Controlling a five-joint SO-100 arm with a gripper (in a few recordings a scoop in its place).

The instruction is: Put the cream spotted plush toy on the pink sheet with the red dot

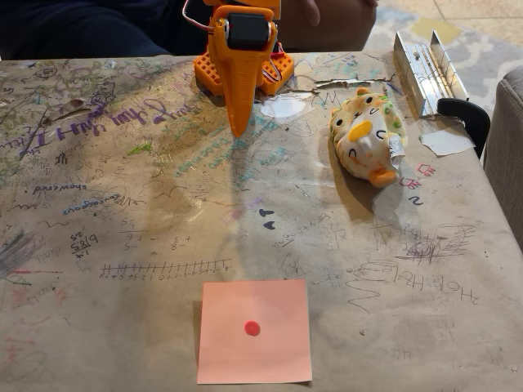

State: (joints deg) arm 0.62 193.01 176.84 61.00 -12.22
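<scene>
Fixed view: tool (239, 126) jaws merged, gap unreadable; cream spotted plush toy (367, 136) apart from pink sheet (254, 331).

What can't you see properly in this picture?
- Fixed view: the gripper points straight at the camera, so open or shut can't be told.
- The plush toy: its underside is hidden against the table.
- Table scribbles: too small to read.
- A person behind: cut off by the top edge.
</scene>
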